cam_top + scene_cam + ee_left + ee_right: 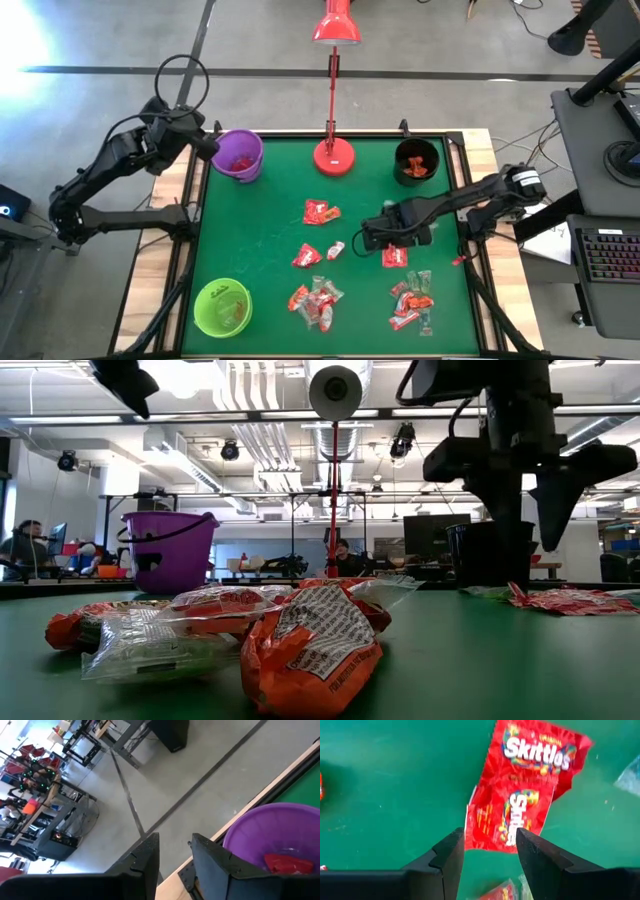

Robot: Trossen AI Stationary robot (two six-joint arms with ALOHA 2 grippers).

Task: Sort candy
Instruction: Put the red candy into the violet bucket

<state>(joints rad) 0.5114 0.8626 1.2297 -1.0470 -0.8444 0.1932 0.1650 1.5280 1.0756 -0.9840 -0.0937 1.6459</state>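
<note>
Wrapped candy lies scattered on the green table (250, 240): a red pair (320, 211), two small ones (306, 256), and heaps near the front (315, 300) (412, 300). My right gripper (385, 238) (490, 855) points down, open, just above the table. Two overlapping red Skittles packets (520, 805) (395, 257) lie flat past its fingertips, untouched. My left gripper (210, 143) (175, 855) hangs open with nothing between its fingers, beside the rim of the purple bucket (238, 155) (280, 835). That bucket holds red candy (287, 862).
A black cup (416, 162) with candy stands at the back right and a green cup (222, 307) at the front left. A red lamp (334, 155) has its base at the back middle. Bare green surface lies at the table's left.
</note>
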